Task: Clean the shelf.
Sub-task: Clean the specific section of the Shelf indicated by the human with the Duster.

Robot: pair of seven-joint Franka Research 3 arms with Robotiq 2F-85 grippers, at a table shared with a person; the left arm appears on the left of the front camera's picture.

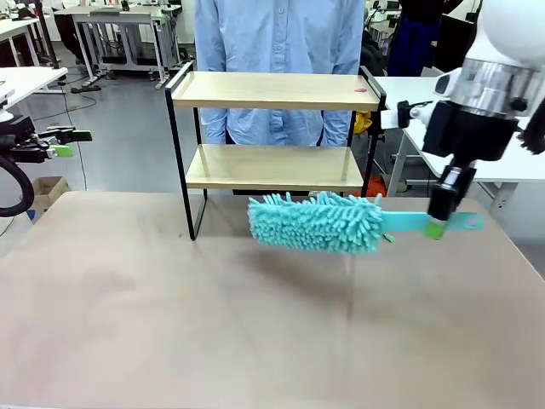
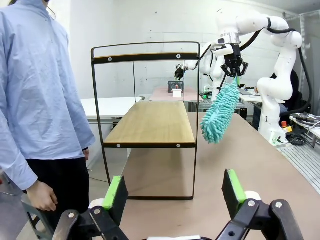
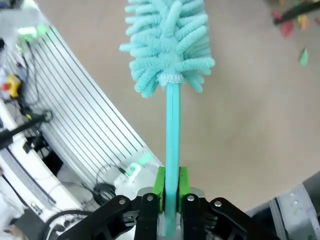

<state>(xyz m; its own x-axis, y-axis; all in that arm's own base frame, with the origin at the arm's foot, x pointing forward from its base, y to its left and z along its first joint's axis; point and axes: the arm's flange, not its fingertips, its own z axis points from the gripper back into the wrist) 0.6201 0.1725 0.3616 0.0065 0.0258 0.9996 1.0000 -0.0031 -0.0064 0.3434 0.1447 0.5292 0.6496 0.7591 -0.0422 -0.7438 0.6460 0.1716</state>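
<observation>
Our right gripper clamps the duster, level along the crosswise shelf; our left gripper gapes, viewing that shelf end-on.

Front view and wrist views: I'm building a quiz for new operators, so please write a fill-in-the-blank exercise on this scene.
1. The right claw is shut on the ____ of the duster.
2. The left claw is ____ and holds nothing.
3. The shelf has ____ wooden boards.
4. A person in a light blue ____ stands behind the shelf.
Missing words: handle; open; two; shirt.
</observation>
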